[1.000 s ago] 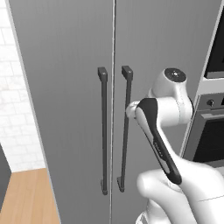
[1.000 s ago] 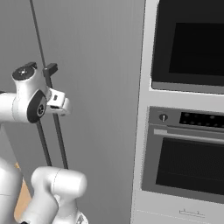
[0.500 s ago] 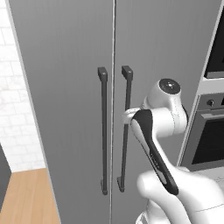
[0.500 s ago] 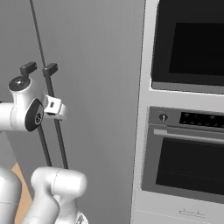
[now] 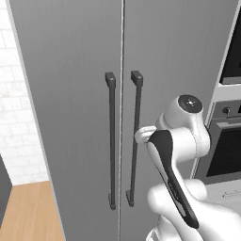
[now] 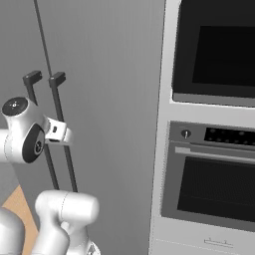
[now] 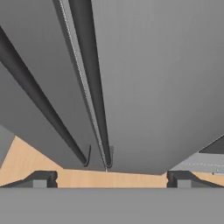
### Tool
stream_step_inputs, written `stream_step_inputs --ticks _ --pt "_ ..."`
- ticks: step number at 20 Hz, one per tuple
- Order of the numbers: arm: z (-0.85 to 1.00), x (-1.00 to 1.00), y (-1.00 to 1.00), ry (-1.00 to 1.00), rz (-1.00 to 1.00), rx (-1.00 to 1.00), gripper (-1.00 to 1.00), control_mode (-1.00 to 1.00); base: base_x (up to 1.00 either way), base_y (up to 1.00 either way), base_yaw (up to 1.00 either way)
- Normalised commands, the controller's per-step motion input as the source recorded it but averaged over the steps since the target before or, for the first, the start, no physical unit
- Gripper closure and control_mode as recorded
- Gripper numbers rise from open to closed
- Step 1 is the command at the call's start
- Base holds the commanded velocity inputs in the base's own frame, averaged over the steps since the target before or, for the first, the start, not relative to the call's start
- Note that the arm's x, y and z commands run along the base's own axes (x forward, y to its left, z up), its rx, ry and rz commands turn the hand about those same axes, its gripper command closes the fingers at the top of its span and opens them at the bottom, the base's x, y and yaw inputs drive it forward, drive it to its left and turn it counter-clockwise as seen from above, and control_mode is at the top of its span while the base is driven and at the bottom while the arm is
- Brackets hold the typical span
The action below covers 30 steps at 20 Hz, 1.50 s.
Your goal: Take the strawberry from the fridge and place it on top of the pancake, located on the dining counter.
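A: Gripper (image 7: 112,179), hand view: jaws spread wide, nothing between them, aimed at the right handle (image 7: 94,83) of the fridge (image 5: 70,94).

B: Location of the strawberry?

A: Not visible; judged to sit behind the closed doors.

B: Handling of the handle?

A: Rigid, slim dark bar standing off the door face; likely smooth, so best clamped squarely across mid-length. Door probably heavy to swing.

B: Edges and free room?

A: Left handle (image 5: 111,141) just beside, across the narrow door seam. Oven column (image 6: 209,164) close on the right, limiting the door's arc. Wood floor (image 5: 28,212) open at lower left.
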Motion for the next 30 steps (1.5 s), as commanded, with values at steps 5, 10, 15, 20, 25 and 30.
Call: stream_step_inputs --ticks 5,10,15,20,25,30 --pt "0.00 -0.07 0.00 -0.01 0.00 0.00 -1.00 1.00 -0.47 0.00 0.00" --pt "0.00 0.00 0.00 0.00 0.00 0.00 -1.00 1.00 -0.99 0.02 -0.01" --pt "0.00 0.00 0.00 0.00 0.00 0.00 -1.00 1.00 -0.47 0.02 -0.01" --pt "0.00 0.56 -0.01 0.00 0.00 0.00 -1.00 -1.00 0.07 0.00 0.00" --pt "0.00 1.00 -0.01 0.01 0.00 0.00 -1.00 -1.00 0.00 0.00 0.00" --pt "-0.01 1.00 0.00 0.00 0.00 -0.03 -1.00 -1.00 0.00 0.00 0.00"
